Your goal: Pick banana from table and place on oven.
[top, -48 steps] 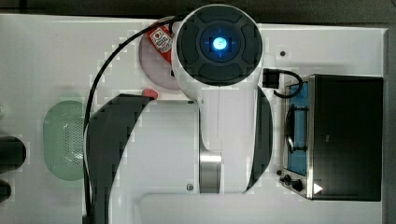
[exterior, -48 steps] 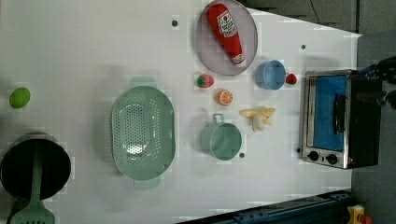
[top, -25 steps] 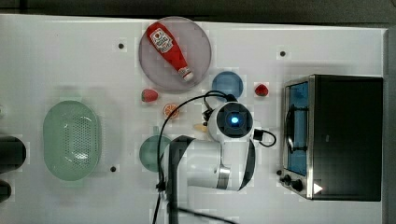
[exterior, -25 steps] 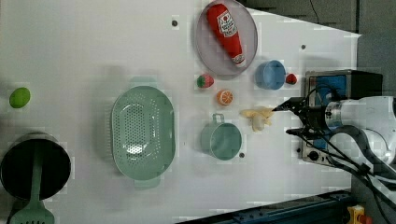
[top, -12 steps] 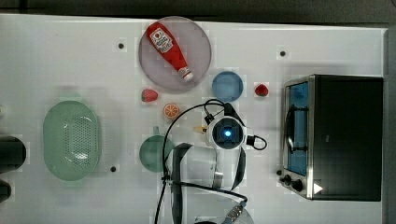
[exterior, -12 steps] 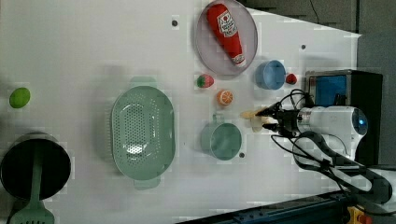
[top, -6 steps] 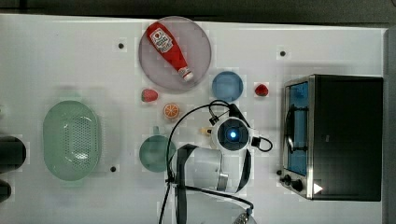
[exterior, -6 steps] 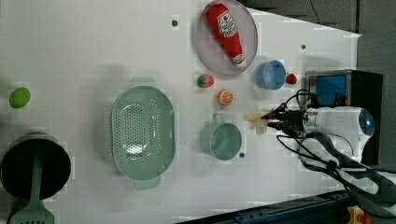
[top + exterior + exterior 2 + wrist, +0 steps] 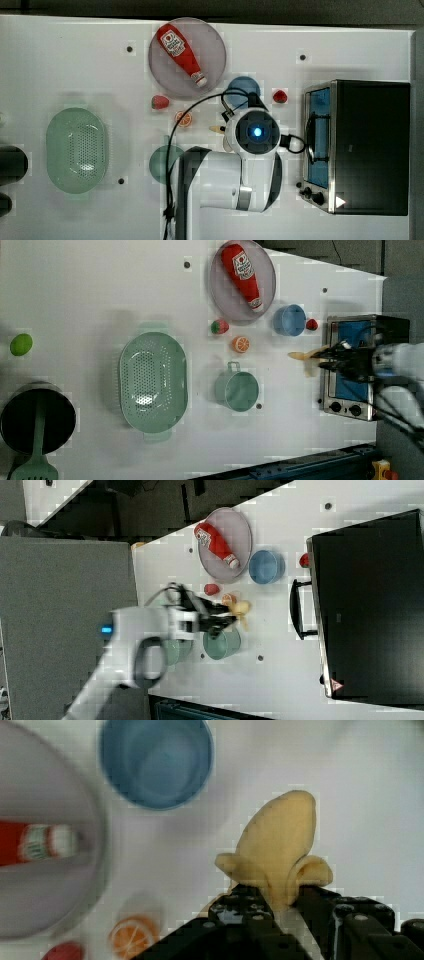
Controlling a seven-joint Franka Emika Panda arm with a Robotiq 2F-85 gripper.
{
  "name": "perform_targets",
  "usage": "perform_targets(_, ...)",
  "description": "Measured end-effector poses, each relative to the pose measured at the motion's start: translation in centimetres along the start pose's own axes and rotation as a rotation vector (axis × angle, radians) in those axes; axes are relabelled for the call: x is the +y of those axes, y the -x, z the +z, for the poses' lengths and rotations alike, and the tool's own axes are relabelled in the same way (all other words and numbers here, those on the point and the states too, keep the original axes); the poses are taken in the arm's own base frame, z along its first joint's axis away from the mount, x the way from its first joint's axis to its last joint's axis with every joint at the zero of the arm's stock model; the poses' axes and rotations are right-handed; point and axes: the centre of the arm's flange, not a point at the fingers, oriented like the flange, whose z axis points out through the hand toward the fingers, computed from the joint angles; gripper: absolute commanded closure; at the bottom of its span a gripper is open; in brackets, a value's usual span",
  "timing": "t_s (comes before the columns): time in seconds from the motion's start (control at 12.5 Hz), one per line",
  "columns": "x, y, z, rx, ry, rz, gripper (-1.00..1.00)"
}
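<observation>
This looks like a robot lab set up as a play kitchen. A white robot arm [image 9: 225, 185] stands on a large white table [image 9: 75, 65] with small screw holes. Toy kitchen things lie spread out on it: a ketchup bottle [image 9: 178, 51] on a plate [image 9: 210, 45], a green colander [image 9: 76, 150], a toaster oven [image 9: 370, 145], a blue bowl [image 9: 289, 320], and plastic fruit.

Bare table [image 9: 280, 55] lies beside the oven [image 9: 372, 145], its black top unobstructed.

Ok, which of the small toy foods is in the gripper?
The banana, clamped between the gripper's fingers; the orange slice and strawberry lie on the table.
</observation>
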Motion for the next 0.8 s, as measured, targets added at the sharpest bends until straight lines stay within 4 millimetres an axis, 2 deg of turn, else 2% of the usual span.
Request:
perform_targets(0.24,-0.5,-0.3,-12.1,-0.005,-0.035,0.006,0.49)
perform_targets(0.32,-0.2,-0.8,-15.4,-0.006,-0.045,0.000,0.49)
perform_targets(0.4,0.6,-1.9,-17.8,0.013,-0.063,-0.010,0.49)
perform_targets(0.56,3.3,-5.3,-20.6,0.045,-0.101,-0.019,0.49)
perform_targets(0.72,6.6,-8.8,-21.1,0.053,-0.113,-0.001,0.49)
perform_targets(0.8,8.6,-10.8,-20.3,0.046,-0.122,0.029,0.49)
